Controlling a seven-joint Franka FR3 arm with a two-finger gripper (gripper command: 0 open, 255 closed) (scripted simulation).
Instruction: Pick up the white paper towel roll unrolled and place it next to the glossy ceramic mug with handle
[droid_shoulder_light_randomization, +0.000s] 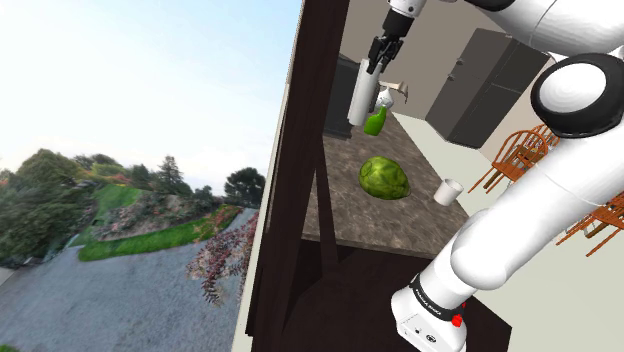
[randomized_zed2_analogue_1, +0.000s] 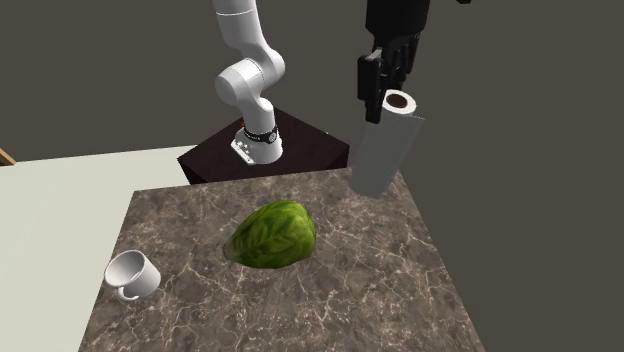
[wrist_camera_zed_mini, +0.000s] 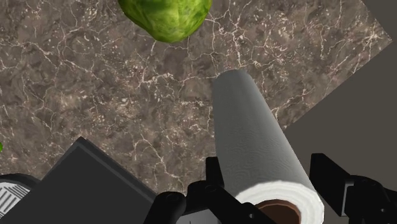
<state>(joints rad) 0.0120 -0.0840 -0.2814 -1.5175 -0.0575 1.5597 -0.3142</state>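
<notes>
Robot arm (randomized_zed2_analogue_1: 245, 75) holding a white paper towel roll (randomized_zed2_analogue_1: 388, 140) in the air above a brown, white-veined marble tabletop (randomized_zed2_analogue_1: 380, 290).
The black jaws are clamped on the roll's upper end, 1 on each side, and the roll hangs tilted over the tabletop corner near the arm's dark stand (randomized_zed2_analogue_1: 310, 140). A green cabbage (randomized_zed2_analogue_1: 272, 235) lies mid-tabletop. A white mug (randomized_zed2_analogue_1: 132, 273) sits well apart from the roll, beyond the cabbage. Around the tabletop are grey walls, a pale floor, a grey cabinet (droid_shoulder_light_randomization: 490, 85) and wooden chairs (droid_shoulder_light_randomization: 520, 150).

Soft, even, moderately bright light
</notes>
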